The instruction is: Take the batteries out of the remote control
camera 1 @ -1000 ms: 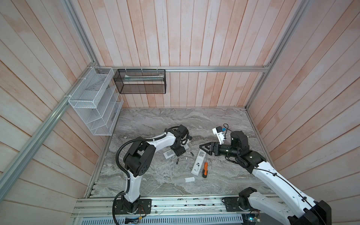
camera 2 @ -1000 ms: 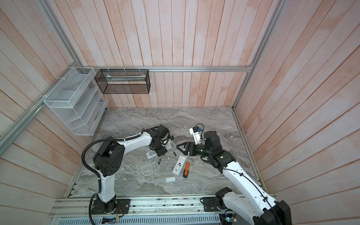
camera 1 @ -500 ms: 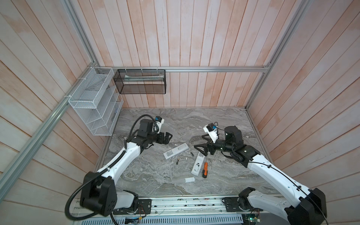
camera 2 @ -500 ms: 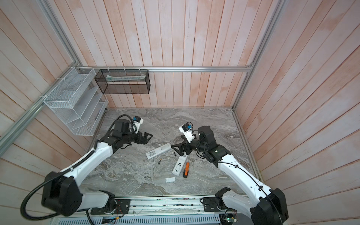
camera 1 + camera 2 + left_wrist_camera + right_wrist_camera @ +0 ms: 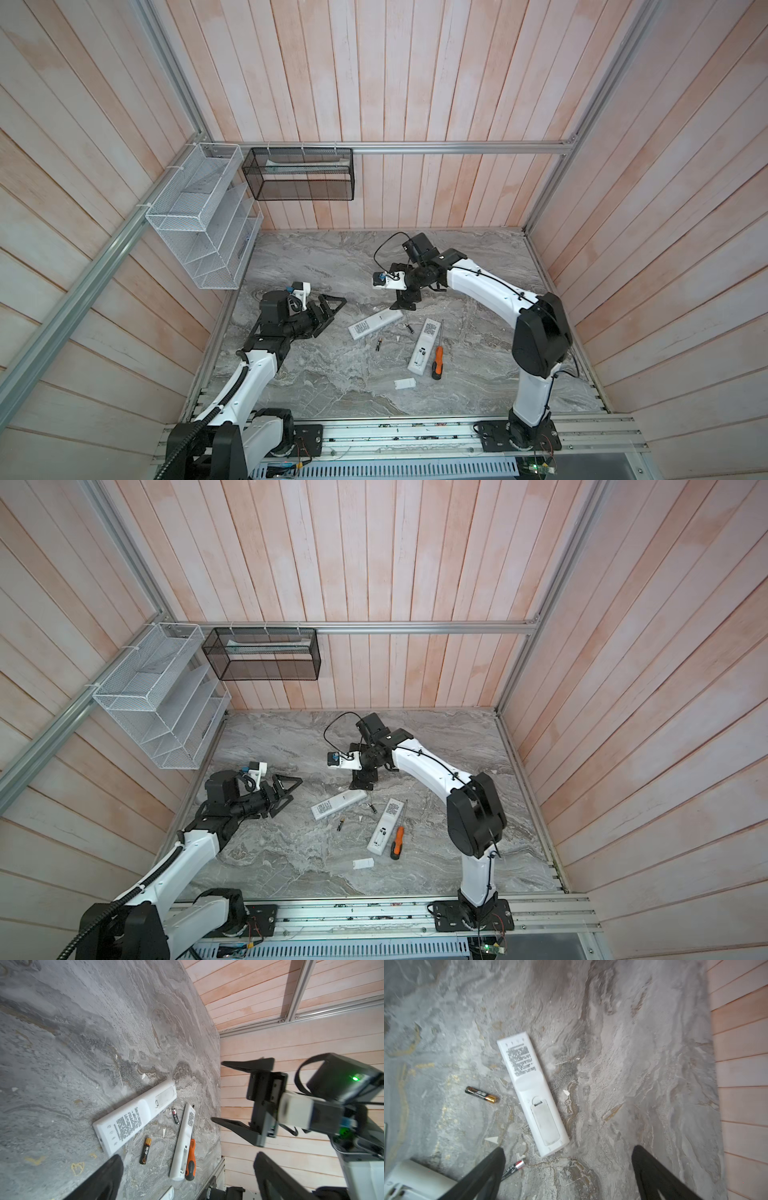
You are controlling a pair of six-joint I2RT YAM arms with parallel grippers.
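Plank walls [image 5: 415,75] enclose a grey marbled tabletop [image 5: 332,386]; a black basket [image 5: 299,192] hangs.

Soft, even light fills both top views (no hard glare anywhere), and the arms throw only faint shadows on the marble tabletop [image 5: 332,386]. These views are sharp, though the wall planks bow toward the edges. The right wrist view is only slightly soft: the remote [image 5: 532,1093] shows distinct lines of print. In the left wrist view the tabletop is crisp, the right arm [image 5: 295,1109] blurred, its green light [image 5: 355,1078] flaring.
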